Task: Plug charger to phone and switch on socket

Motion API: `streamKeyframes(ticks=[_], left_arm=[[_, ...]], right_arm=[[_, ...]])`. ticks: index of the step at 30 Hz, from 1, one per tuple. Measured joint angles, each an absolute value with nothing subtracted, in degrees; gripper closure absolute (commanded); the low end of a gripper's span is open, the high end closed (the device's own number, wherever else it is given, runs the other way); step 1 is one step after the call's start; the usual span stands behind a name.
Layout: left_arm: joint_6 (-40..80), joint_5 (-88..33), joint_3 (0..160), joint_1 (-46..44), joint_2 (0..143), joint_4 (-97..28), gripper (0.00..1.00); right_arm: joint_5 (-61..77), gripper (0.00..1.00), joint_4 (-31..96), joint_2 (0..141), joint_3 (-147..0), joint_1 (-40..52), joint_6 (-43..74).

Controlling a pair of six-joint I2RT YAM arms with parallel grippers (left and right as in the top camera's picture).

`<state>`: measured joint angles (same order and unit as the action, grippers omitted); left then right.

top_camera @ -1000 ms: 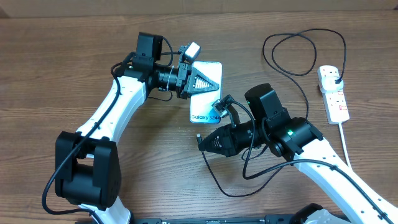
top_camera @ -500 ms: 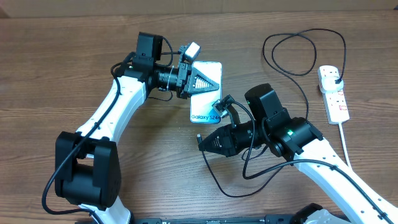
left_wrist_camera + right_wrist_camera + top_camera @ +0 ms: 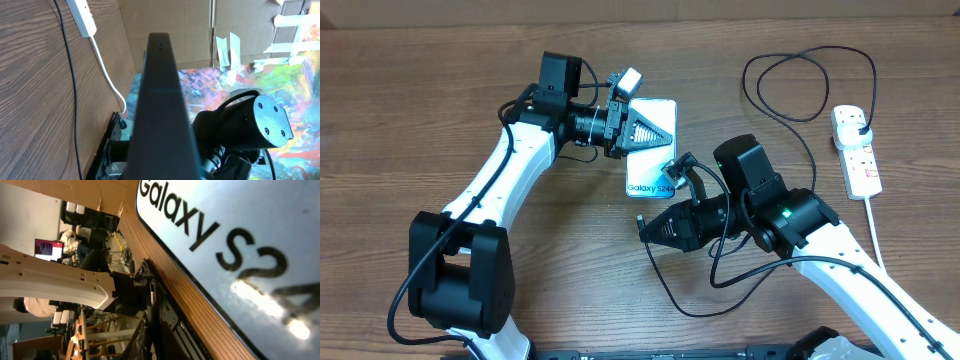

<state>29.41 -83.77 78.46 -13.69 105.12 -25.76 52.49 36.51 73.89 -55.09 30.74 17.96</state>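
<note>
The phone [image 3: 646, 172] is held over the table with its light screen up and the "Galaxy S24" text at its near end. My left gripper [image 3: 653, 134] is shut on its far half. In the left wrist view the phone [image 3: 160, 100] shows edge-on as a dark bar. My right gripper [image 3: 645, 228] is shut on the connector tip of the charger [image 3: 800, 62], just in front of the phone's near edge. In the right wrist view the tip [image 3: 151, 297] sits a short way from the phone [image 3: 240, 240]. The charger's plug sits in the socket [image 3: 860, 165] at the far right.
The black cable loops on the table behind the right arm and under it [image 3: 672, 292]. The socket's thick white cord [image 3: 876, 235] runs toward the front right edge. In the left wrist view the socket [image 3: 82, 17] and its cord lie beyond the phone.
</note>
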Motion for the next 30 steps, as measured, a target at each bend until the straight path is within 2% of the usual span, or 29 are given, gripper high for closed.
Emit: streamKeyframes(ticks=[21,30], left_arm=[[29.41,-84.23,78.46,-13.69,105.12,-24.69,0.96],[31.99,-84.31,78.46,-12.86,105.12,-21.19,0.96]], right_arm=[[52.45,0.96,36.38,73.89,-55.09,30.74,16.69],[51.0,0.96,31.14,73.89,-55.09,30.13,17.02]])
